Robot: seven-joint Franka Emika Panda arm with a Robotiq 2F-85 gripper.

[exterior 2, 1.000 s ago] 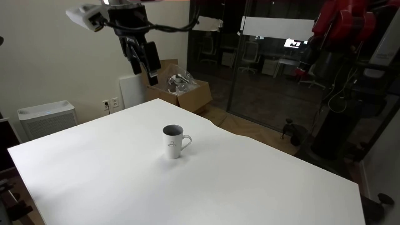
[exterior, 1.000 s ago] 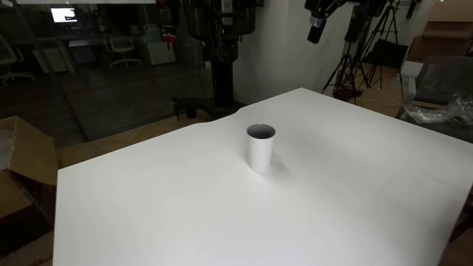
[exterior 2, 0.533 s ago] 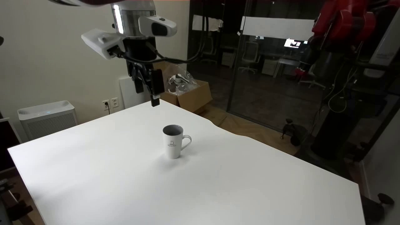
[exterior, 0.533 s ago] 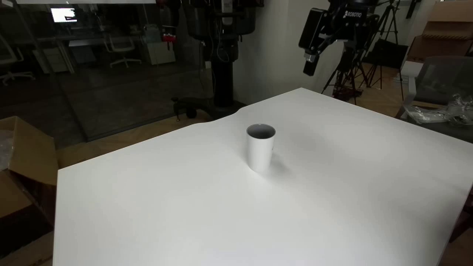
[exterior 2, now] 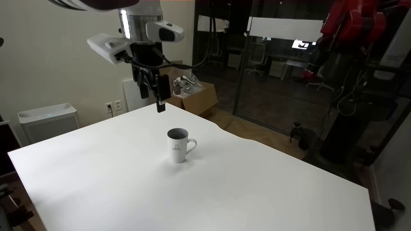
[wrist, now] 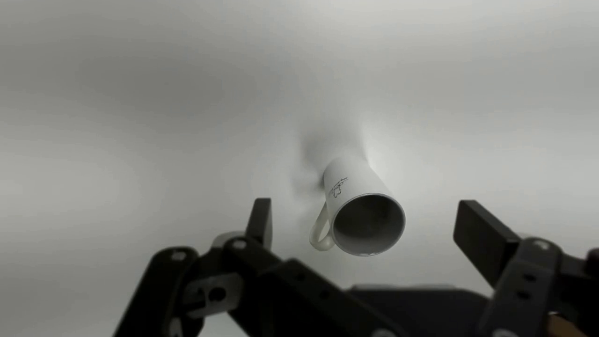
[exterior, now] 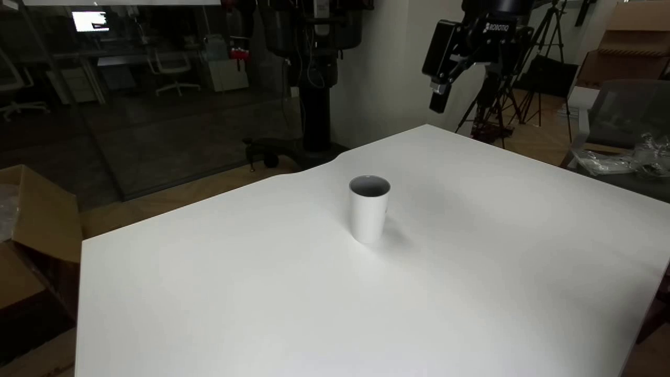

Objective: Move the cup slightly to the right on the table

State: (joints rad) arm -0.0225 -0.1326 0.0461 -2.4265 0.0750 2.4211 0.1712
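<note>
The cup is a white mug with a grey interior, a handle and a small dark print. It stands upright on the white table point(exterior 2: 224, 195) in both exterior views point(exterior: 368, 222) point(exterior 2: 176, 152). In an exterior view its handle point(exterior 2: 192, 146) points right. My gripper point(exterior 2: 153, 101) hangs above the table, higher than the cup and apart from it, fingers downward. In the wrist view the gripper point(wrist: 368, 224) is wide open and empty. The cup point(wrist: 353, 180) shows below, between the two fingers in that picture, with its handle toward the left finger point(wrist: 260, 220).
A cardboard box point(exterior 2: 200, 98) with plastic-wrapped things stands beyond the table's edge. A white appliance point(exterior 2: 51, 123) stands by the wall. Another robot with a red arm point(exterior 2: 353, 27) stands off the table. A chair point(exterior: 628, 115) and tripods point(exterior: 494, 104) are behind the table.
My gripper has come down toward the table and its fingers have turned to point more straight down. In the last half second it has lowered only slightly. The cup has not moved.
</note>
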